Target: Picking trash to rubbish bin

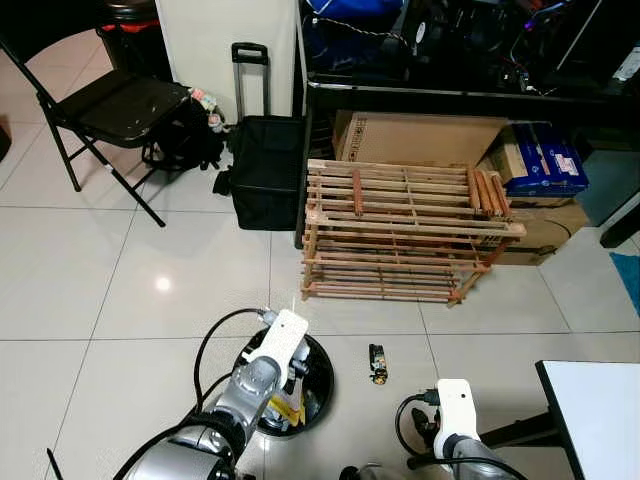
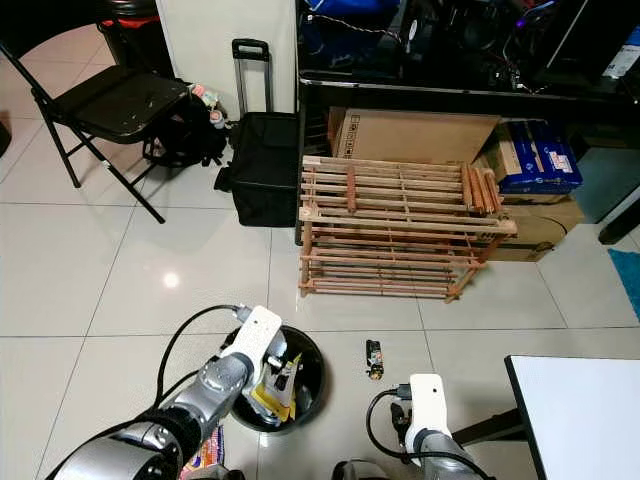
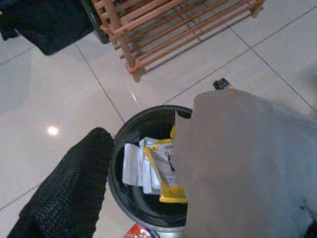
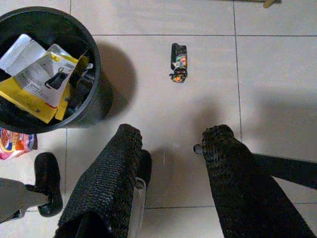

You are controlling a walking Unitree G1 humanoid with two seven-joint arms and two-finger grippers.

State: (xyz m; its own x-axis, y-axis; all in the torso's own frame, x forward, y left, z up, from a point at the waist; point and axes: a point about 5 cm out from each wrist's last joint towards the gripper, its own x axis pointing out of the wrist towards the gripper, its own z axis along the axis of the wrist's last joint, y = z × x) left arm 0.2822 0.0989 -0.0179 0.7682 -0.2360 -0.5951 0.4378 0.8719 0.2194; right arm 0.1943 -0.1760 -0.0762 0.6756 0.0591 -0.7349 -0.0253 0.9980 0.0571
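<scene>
A round black rubbish bin (image 1: 322,372) stands on the tiled floor just ahead of me, holding a yellow-and-white package (image 4: 37,82) and white papers (image 3: 131,166). My left gripper (image 2: 283,380) hangs over the bin's mouth. One black finger (image 3: 69,188) is spread far to the side, and a blurred grey sheet (image 3: 237,168) close to the wrist camera hides the other. A small dark wrapper (image 1: 377,363) lies on the floor right of the bin. My right gripper (image 4: 171,148) is open and empty, high over the tiles on the near side of that wrapper.
A colourful wrapper (image 4: 15,144) lies by the bin's near left side. Beyond stand a wooden slatted rack (image 1: 400,235), a black trolley bag (image 1: 265,165), a folding chair (image 1: 110,105) and cardboard boxes (image 1: 420,135). A white table corner (image 1: 600,410) juts in at right.
</scene>
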